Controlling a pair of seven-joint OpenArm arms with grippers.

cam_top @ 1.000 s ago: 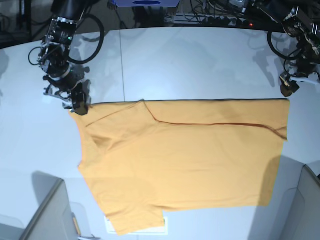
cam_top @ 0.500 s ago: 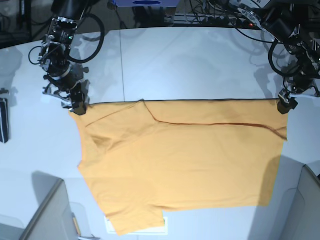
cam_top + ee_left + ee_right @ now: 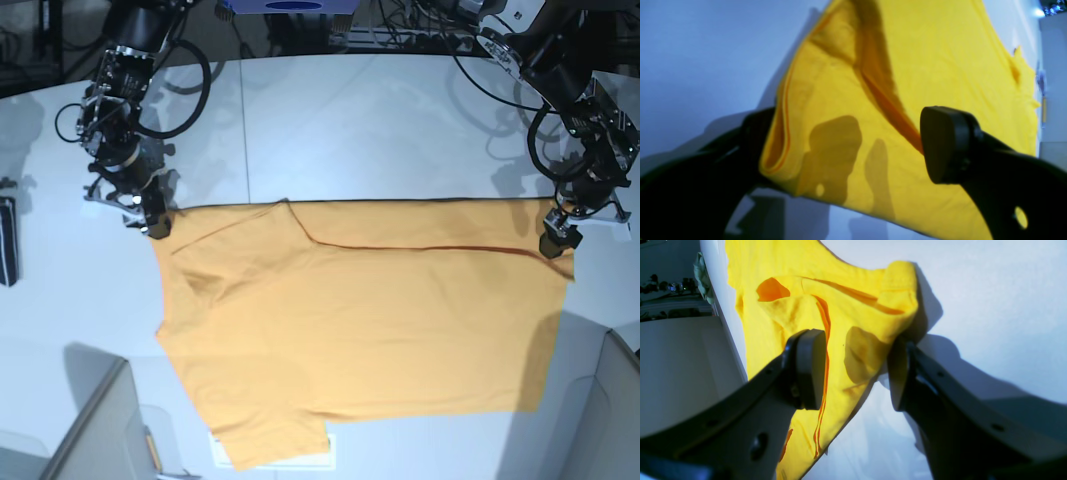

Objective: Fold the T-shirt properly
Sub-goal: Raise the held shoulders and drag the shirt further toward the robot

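Left gripper (image 3: pixel 853 146) has its jaws spread wide around the top corner of the T-shirt (image 3: pixel 940 66), one finger off the cloth's folded edge and the other pad (image 3: pixel 947 143) over the fabric, so nothing is clamped yet. In the base view that same gripper (image 3: pixel 558 237) sits right at the shirt's upper corner on that view's right side. Right gripper (image 3: pixel 857 373) looks the same: jaws apart, straddling the bunched sleeve corner of the shirt (image 3: pixel 800 300), with one pad (image 3: pixel 811 368) over the cloth and the other finger just off the edge on the bare table. From the base view it (image 3: pixel 150 215) is touching down at the upper corner on that view's left. The T-shirt (image 3: pixel 370 330) itself lies flat across the white table (image 3: pixel 380 120), folded once so its top edge runs straight between the two grippers, one sleeve sticking out toward the near edge.
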